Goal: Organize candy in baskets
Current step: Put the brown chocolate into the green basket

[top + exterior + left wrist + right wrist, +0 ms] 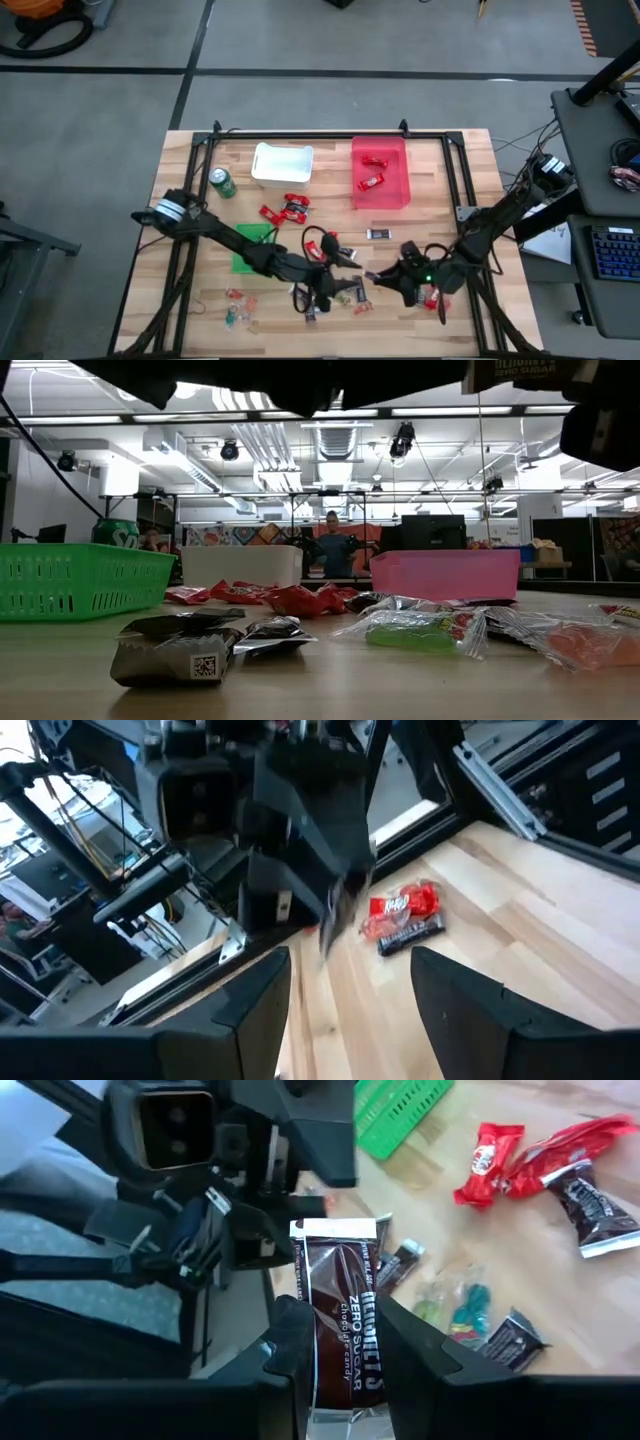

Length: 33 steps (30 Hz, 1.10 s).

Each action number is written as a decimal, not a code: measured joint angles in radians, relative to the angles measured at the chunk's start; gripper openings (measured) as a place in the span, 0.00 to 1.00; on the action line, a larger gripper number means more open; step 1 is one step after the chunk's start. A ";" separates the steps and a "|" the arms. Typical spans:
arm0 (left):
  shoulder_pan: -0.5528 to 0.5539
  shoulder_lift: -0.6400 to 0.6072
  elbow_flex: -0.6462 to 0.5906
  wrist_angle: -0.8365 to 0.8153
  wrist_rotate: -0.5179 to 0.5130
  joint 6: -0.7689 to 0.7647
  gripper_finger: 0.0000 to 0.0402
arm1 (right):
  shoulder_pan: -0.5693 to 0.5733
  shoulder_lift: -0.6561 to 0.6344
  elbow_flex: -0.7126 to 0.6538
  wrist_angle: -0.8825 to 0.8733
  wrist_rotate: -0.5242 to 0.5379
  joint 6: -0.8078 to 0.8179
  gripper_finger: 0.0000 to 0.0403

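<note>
- Pale wooden planks are forming the table (470, 180), standing on a grey floor, with a person showing far off in the low view.
- Along the 12 o'clock edge, the white basket (281, 164) and the red basket (380, 172) are sitting side by side; the red one is holding two red-wrapped bars (372, 171).
- At about 9 o'clock, the green basket (250, 248) is lying partly under the left arm, with a green can (222, 183) standing near it toward 11 o'clock.
- Loose candy (290, 210) is lying scattered across the middle and the 6 o'clock side of the table.
- Near 6 o'clock, the left gripper (345, 283) is hovering with its fingers spread apart and nothing between them.
- Just beside it, toward 3 o'clock, the right gripper (335, 1342) is pinching a dark chocolate bar (342, 1316) upright between its fingers (291, 1330).
- Beyond the right gripper, a red and a dark candy (405, 915) are lying together on the wood.
</note>
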<state>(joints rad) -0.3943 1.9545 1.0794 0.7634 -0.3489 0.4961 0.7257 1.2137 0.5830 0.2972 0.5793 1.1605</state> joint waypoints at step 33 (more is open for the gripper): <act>0.029 -0.027 0.066 -0.162 0.039 -0.005 0.00 | -0.022 -0.016 0.000 0.044 -0.027 -0.103 0.45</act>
<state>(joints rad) -0.3653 1.9275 1.1454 0.6009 -0.3098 0.4914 0.7033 1.1975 0.5831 0.3413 0.5527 1.0579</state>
